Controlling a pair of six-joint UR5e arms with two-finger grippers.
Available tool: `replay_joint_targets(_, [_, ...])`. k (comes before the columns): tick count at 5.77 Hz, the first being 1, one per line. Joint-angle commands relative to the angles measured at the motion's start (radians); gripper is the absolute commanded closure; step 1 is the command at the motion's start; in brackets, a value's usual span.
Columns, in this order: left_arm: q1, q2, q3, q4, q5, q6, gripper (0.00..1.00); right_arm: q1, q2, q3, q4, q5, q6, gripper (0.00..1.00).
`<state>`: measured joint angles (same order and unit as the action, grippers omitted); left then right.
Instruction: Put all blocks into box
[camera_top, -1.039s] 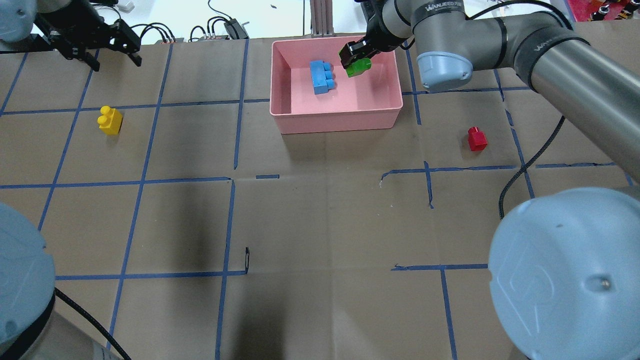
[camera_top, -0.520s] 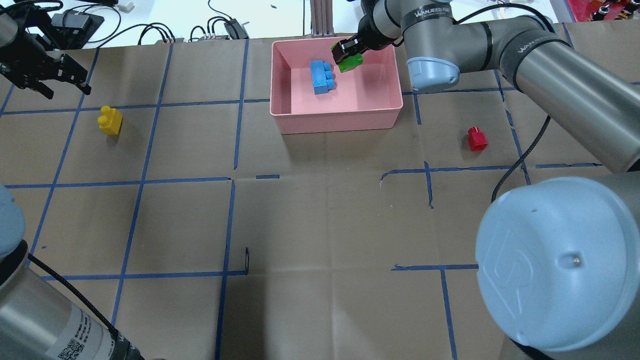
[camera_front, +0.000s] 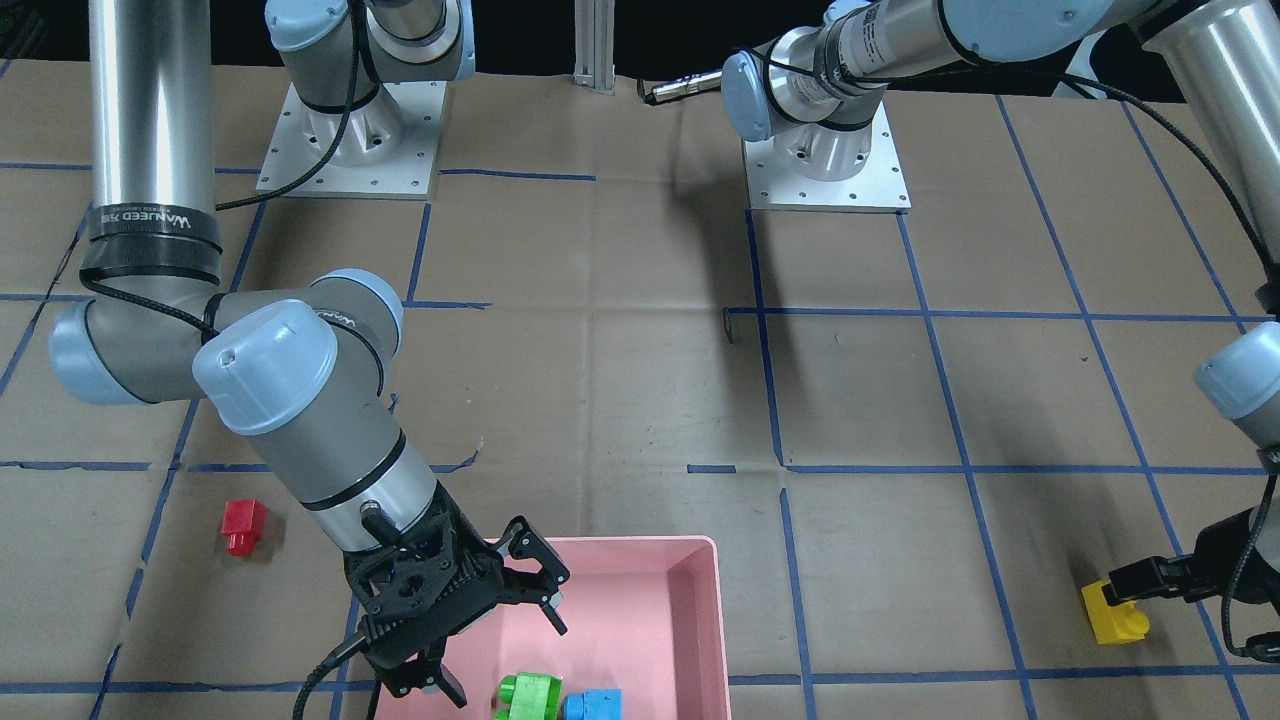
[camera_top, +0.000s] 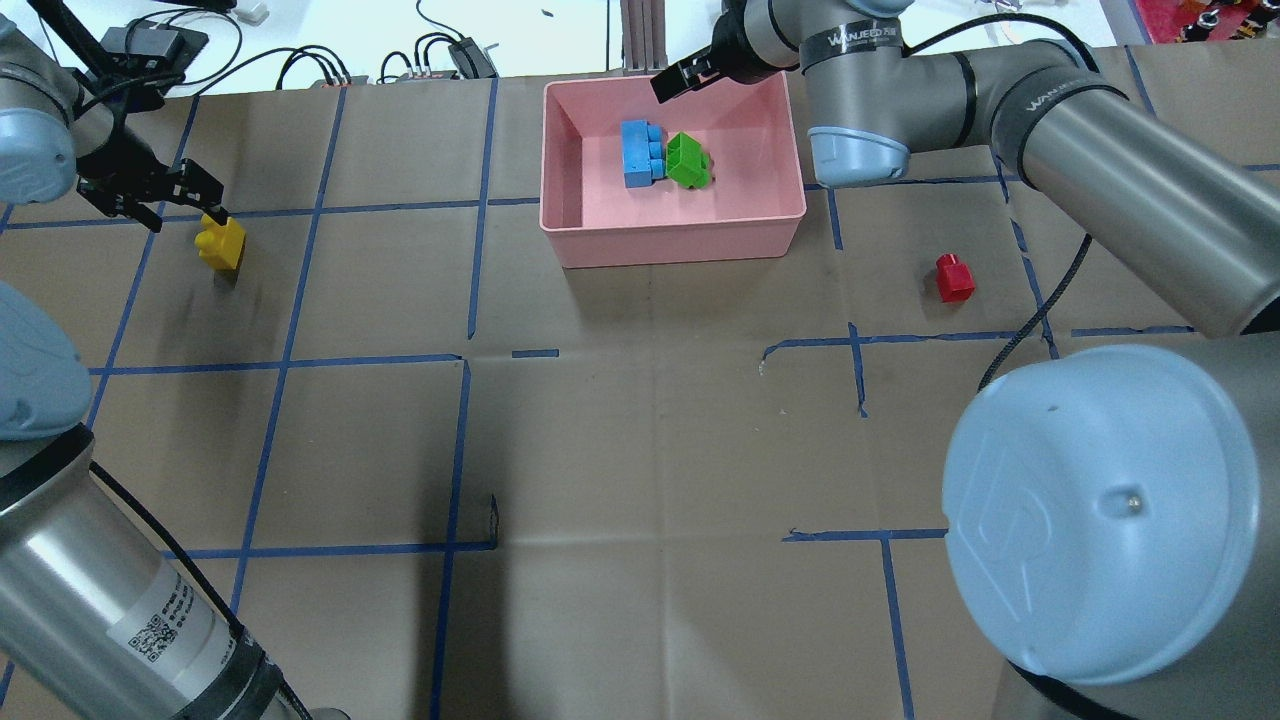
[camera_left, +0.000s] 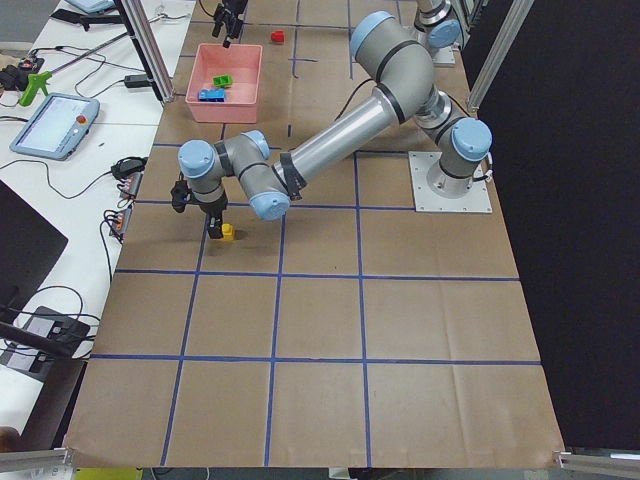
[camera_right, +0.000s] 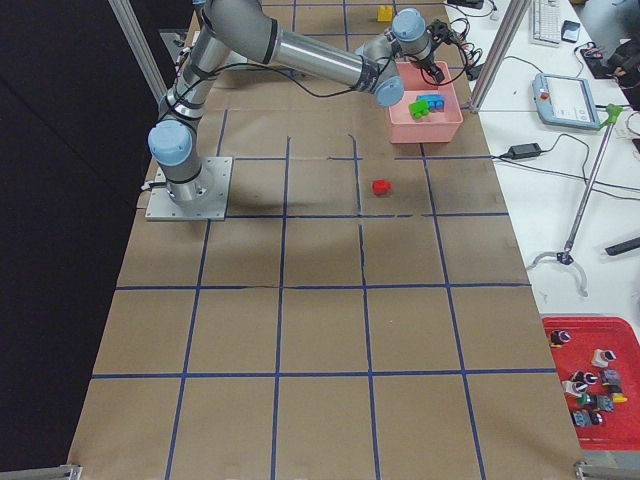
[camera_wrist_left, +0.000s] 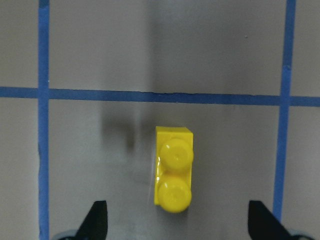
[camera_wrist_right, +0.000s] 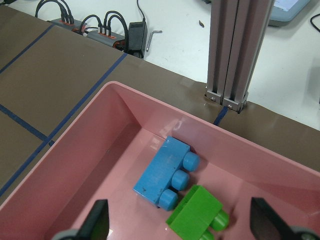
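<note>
The pink tray (camera_top: 670, 240) stands at the table's far middle. The blue brick (camera_top: 641, 153) and the green brick (camera_top: 688, 160) lie side by side inside it, as the right wrist view shows, blue (camera_wrist_right: 165, 177) and green (camera_wrist_right: 197, 212). My right gripper (camera_top: 682, 78) is open and empty above the tray's far side. The red brick (camera_top: 953, 277) sits on the table right of the tray. The yellow brick (camera_top: 222, 241) sits far left. My left gripper (camera_top: 182, 212) is open just above it. In the left wrist view the brick (camera_wrist_left: 173, 170) lies between my fingers (camera_wrist_left: 95, 220), untouched.
An aluminium post (camera_top: 640, 35) rises just behind the tray. Cables and power adapters (camera_top: 440, 55) lie along the far edge. The right arm's wrist (camera_top: 860, 150) hangs beside the tray's right wall. Blue tape lines cross the brown table cover.
My right gripper has opened and dropped the green brick into the tray beside the blue one, then drawn back. My left gripper has moved down to the yellow brick.
</note>
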<state>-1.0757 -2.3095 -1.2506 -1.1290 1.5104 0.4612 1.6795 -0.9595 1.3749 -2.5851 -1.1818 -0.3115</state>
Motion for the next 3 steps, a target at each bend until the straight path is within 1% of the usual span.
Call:
replay_joint_targets(1, [-0.003, -0.077, -0.001, 0.072, -0.004, -0.004, 0.0, -0.004, -0.021, 0.009, 0.006, -0.018, -0.001, 0.0])
replay_joint_targets(2, [-0.004, -0.082, -0.001, 0.071, -0.001, -0.009, 0.11, -0.024, -0.062, 0.016, 0.011, -0.025, -0.001, 0.0])
replay_joint_targets(3, [-0.004, -0.068, -0.004, 0.067, 0.002, -0.022, 0.26, -0.056, -0.126, 0.018, 0.139, -0.127, -0.001, 0.0])
